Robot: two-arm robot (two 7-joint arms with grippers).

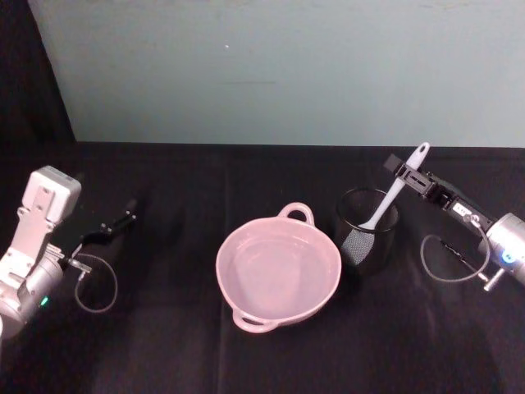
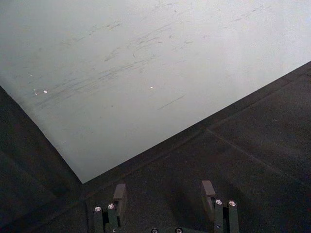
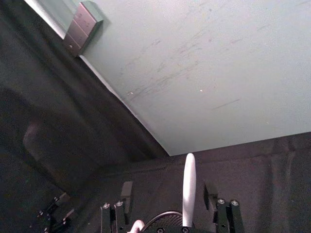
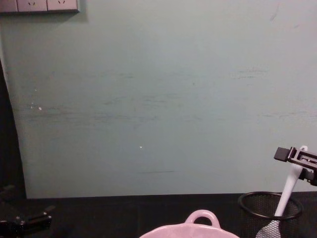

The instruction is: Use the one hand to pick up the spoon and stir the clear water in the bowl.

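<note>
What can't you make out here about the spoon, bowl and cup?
Water in the bowl: too clear to confirm in the head view; the chest view's bottom edge cuts the bowl off.
Blade of the spoon: head view, veiled by the mesh cup.
Label on the right gripper at the handle: head view, too small.

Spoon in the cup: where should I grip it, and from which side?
Grip the spoon by its bare upper handle, above the rim of the cup; the blade sits down inside the mesh. The handle leans toward the robot's right, so come from the right, where the right gripper straddles it, fingers open.
</note>
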